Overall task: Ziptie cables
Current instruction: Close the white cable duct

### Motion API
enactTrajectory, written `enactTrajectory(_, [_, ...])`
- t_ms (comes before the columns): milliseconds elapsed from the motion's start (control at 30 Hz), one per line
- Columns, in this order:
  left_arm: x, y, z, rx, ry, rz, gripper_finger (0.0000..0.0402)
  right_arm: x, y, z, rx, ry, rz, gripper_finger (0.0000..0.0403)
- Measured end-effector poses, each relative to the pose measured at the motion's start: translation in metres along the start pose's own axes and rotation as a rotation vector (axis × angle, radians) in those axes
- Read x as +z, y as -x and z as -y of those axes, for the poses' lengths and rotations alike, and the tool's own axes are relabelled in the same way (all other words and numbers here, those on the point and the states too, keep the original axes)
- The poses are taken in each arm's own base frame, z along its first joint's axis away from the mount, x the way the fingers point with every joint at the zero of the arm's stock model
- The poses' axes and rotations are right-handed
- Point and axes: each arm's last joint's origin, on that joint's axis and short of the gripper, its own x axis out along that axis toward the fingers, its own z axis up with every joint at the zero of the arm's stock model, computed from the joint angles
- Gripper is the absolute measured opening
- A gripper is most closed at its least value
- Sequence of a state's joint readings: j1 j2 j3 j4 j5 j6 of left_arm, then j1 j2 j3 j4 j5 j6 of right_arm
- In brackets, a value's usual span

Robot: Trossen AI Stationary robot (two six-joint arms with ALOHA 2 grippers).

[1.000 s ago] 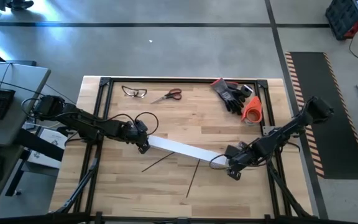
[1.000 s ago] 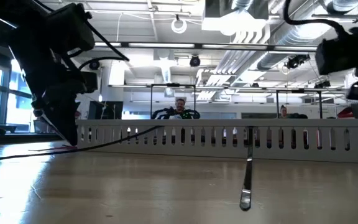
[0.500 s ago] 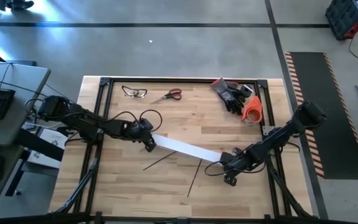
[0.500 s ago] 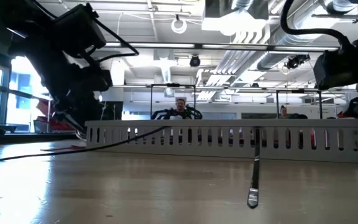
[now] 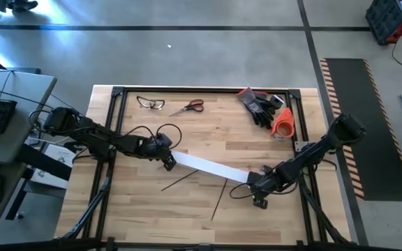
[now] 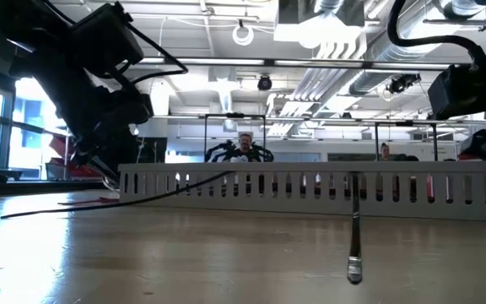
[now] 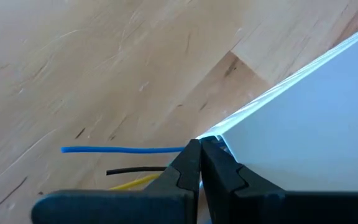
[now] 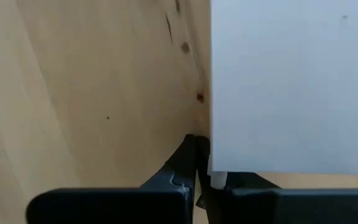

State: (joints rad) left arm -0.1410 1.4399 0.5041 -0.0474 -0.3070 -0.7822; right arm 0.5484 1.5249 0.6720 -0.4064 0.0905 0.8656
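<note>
A white slotted channel (image 5: 211,167) lies slantwise across the middle of the table. My left gripper (image 5: 167,162) is shut at its left end and my right gripper (image 5: 257,188) is shut at its right end. Of the cables, only blue (image 7: 123,149), black (image 7: 135,170) and yellow (image 7: 137,182) ends show, lying on the wood beside my left fingers. Two zipties (image 5: 180,181) (image 5: 217,199) slope down to the table from the channel's front slots. In the low view one ziptie points at the camera (image 6: 354,245). My left gripper meets the channel's left end corner (image 7: 211,134) with the tips of its shut fingers (image 7: 190,163), slanting down from the table's left. Whether any wall of the channel is between the fingers, I cannot tell. My right gripper stands steeply down at the channel's right end. That end's corner (image 8: 215,167) lies over one shut finger (image 8: 241,186). Whether it pinches any of the channel, I cannot tell.
Along the far edge lie safety glasses (image 5: 151,103), red-handled scissors (image 5: 188,107), black gloves (image 5: 260,104) and an orange tape roll (image 5: 283,124). A black frame rail (image 5: 201,90) runs round the tabletop. Bare wood lies near the front edge.
My left gripper has moved a little toward the table's right edge and tipped further from straight down. The channel has slid the same way along the table with it. My right gripper has sunk toward the table at the channel's right end and rolled slightly.
</note>
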Motion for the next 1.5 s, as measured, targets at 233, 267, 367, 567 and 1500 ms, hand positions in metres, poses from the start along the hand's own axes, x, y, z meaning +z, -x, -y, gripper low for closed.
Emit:
enactTrajectory(233, [-0.002, 0.004, -0.002, 0.046, -0.001, -0.040, 0.0000, 0.001, 0.014, -0.002, -0.117, -0.011, -0.055, 0.0000])
enactTrajectory(267, [-0.002, 0.005, -0.002, 0.053, -0.003, -0.041, 0.0000, 0.001, 0.018, -0.004, -0.131, -0.022, -0.057, 0.0000])
enactTrajectory(367, [-0.003, 0.009, -0.005, 0.066, -0.009, -0.057, 0.0000, -0.003, 0.027, -0.008, -0.183, -0.068, -0.088, 0.0000])
enactTrajectory(567, [-0.002, 0.013, -0.007, 0.085, -0.010, -0.044, 0.0000, -0.018, 0.029, -0.017, -0.219, -0.174, -0.053, 0.0000])
enactTrajectory(1500, [-0.016, 0.000, 0.020, 0.035, 0.082, 0.146, 0.0000, -0.031, 0.003, -0.020, -0.407, -0.548, 0.256, 0.0000])
